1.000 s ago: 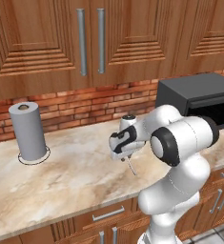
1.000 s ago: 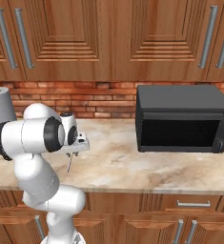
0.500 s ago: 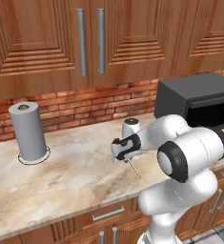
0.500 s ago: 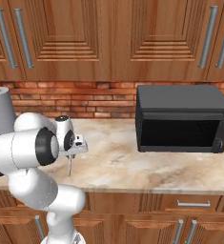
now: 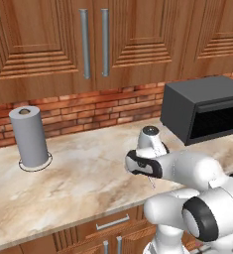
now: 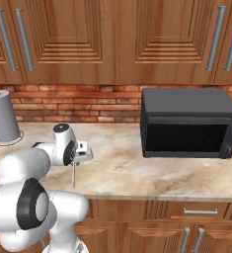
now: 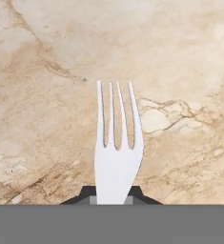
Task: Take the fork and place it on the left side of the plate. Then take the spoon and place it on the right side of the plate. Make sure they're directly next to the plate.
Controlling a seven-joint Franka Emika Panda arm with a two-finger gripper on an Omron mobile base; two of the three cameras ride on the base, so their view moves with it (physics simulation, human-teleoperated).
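- Fork [image 7: 117, 152] is held in the gripper [image 7: 111, 193], fingers clamped on its handle end; tines point away from the hand toward the worktop [image 7: 46, 57] below.
- In the right base view the fork [image 6: 73, 174] hangs thin and near vertical under the gripper [image 6: 78, 157], tip above the worktop [image 6: 127, 168], not clearly touching.
- In the left base view the fork [image 5: 150, 181] is a slim sliver below the gripper [image 5: 144, 168], close to the front edge of the worktop [image 5: 78, 183].
- Handling, judged: light, stiff, thin and smooth, so it could pivot or slip between the fingers if swung fast. The grip sits far back on the handle, so the long free end may swing.
- Better hold would be nearer mid-handle, across the flat faces; the current grip looks centred and straight in the hand view.
- Tines are narrow and could catch if dragged on the surface; lower it flat rather than tip first.
- Room: open marble to the left up to the towel roll [image 5: 30, 137], well apart from the arm.
- Microwave [image 6: 189, 122] stands to the right, near but apart from the gripper; it limits swings that way.
- Cabinets [image 5: 88, 39] overhead, well above the hand.
- Front edge is close under the fork; a drop there could go off the worktop.
- Plate and spoon cannot be located from these views, so the placing spot cannot be told.
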